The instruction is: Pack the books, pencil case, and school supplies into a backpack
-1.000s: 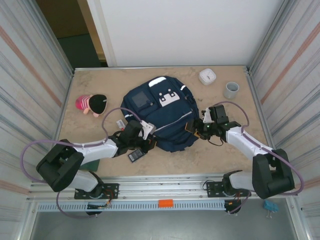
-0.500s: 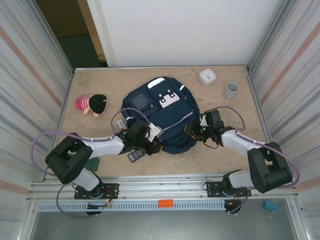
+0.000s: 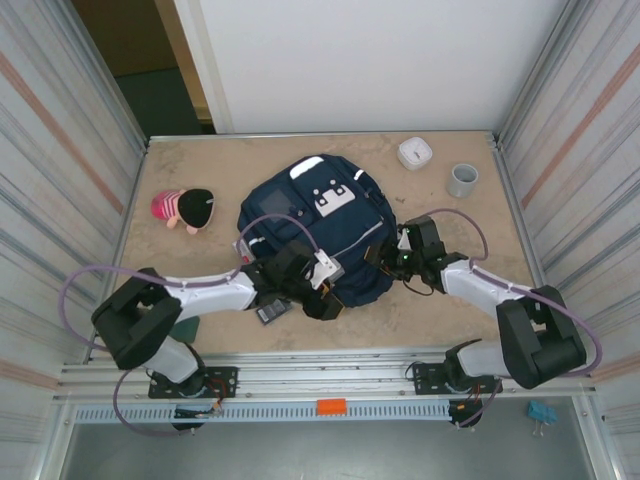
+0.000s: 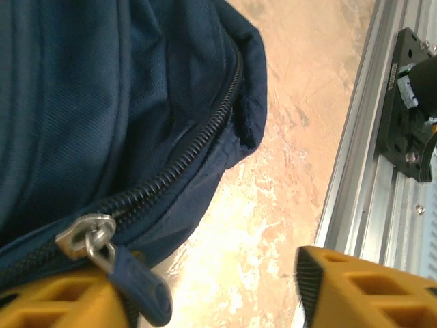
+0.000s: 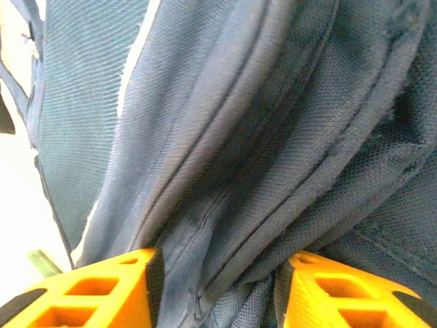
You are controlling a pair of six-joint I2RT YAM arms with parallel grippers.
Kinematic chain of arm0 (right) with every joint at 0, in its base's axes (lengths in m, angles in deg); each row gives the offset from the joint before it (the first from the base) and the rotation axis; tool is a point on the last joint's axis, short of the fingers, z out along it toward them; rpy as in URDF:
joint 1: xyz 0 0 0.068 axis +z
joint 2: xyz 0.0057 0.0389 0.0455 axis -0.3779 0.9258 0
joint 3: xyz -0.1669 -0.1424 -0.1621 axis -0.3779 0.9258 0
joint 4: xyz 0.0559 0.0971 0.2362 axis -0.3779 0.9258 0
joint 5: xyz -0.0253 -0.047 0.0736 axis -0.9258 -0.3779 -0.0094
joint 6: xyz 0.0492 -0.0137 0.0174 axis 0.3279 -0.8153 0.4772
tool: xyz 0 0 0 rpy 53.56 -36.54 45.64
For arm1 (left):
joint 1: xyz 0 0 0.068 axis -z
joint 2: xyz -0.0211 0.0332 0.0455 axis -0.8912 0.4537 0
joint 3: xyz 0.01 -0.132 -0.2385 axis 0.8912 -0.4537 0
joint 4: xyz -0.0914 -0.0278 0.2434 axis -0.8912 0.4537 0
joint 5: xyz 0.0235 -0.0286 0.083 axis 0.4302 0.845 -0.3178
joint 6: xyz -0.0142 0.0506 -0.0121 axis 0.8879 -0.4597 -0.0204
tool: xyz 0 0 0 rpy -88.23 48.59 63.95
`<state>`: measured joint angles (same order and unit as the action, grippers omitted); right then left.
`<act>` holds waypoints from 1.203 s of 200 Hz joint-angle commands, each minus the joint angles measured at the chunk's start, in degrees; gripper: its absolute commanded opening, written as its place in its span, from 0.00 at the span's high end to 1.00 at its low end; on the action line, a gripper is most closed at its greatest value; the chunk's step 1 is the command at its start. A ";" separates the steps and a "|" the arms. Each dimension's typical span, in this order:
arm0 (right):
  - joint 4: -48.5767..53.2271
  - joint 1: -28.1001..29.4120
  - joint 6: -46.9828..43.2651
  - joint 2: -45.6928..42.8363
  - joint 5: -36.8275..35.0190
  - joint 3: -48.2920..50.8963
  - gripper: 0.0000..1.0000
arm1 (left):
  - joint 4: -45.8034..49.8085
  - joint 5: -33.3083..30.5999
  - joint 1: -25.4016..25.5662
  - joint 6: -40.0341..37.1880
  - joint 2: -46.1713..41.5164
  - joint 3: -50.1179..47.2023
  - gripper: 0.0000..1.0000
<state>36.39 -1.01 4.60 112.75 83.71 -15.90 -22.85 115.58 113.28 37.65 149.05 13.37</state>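
The navy backpack [image 3: 315, 225] lies flat mid-table. My left gripper [image 3: 325, 296] is at its near edge and stands open [image 4: 205, 301]. The zipper pull [image 4: 133, 287] rests against its left finger, and the zip [image 4: 198, 147] runs shut up to the corner. My right gripper [image 3: 382, 258] is at the bag's right side, half open around bunched backpack fabric [image 5: 225, 225]. A black rectangle with a grey panel [image 3: 268, 312] lies under my left forearm. A dark green book [image 3: 185, 328] peeks out by the left arm's base. The pencil case is out of view.
A pink and black plush toy [image 3: 185, 208] lies at the left. A white round device [image 3: 415, 153] and a grey cup [image 3: 462, 180] stand at the back right. The metal rail [image 4: 369, 143] runs close beside my left gripper at the table's near edge.
My left gripper slid right along the backpack's near edge and then opened, letting go of the zipper pull. The right gripper stayed at the bag's right side, and the bag shifted slightly left.
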 commanded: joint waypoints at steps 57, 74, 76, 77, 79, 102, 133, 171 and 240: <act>21.44 7.34 -16.89 -18.58 -7.76 -6.27 0.45 | 2.84 -17.47 -3.58 -20.10 -30.31 -13.04 0.11; 20.83 12.13 -14.41 -20.96 -6.92 -5.61 0.45 | 2.06 -18.17 -5.54 -20.00 -33.75 -15.11 0.11; 20.54 12.83 -14.14 -21.03 -6.92 -5.52 0.45 | 2.13 -18.41 -5.66 -20.06 -34.07 -15.26 0.11; 20.39 13.18 -14.00 -21.06 -6.92 -5.45 0.45 | 2.18 -18.48 -5.72 -20.19 -34.20 -15.29 0.11; 20.12 13.83 -13.71 -21.14 -7.10 -5.31 0.45 | 2.27 -18.57 -5.84 -20.24 -34.49 -15.39 0.11; 13.51 18.88 -9.62 -19.90 -5.98 -3.04 0.44 | 2.16 -17.82 -7.08 -20.51 -36.71 -16.61 0.09; 7.41 19.15 -7.15 -12.46 -4.66 -1.23 0.45 | -0.74 -14.17 -9.04 -17.24 -36.16 -17.51 0.10; 3.94 14.17 -7.16 -5.31 -0.46 -0.62 0.46 | -0.72 -14.64 -9.11 -15.71 -33.27 -15.48 0.11; 6.12 -4.02 -13.09 -2.33 8.98 1.67 0.46 | 0.44 -13.54 -8.26 -21.35 -24.76 -11.35 0.12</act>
<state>40.41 0.60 -4.39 109.45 89.11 -14.81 -21.89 100.45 104.38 20.03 121.79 -0.93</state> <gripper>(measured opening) 0.543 0.885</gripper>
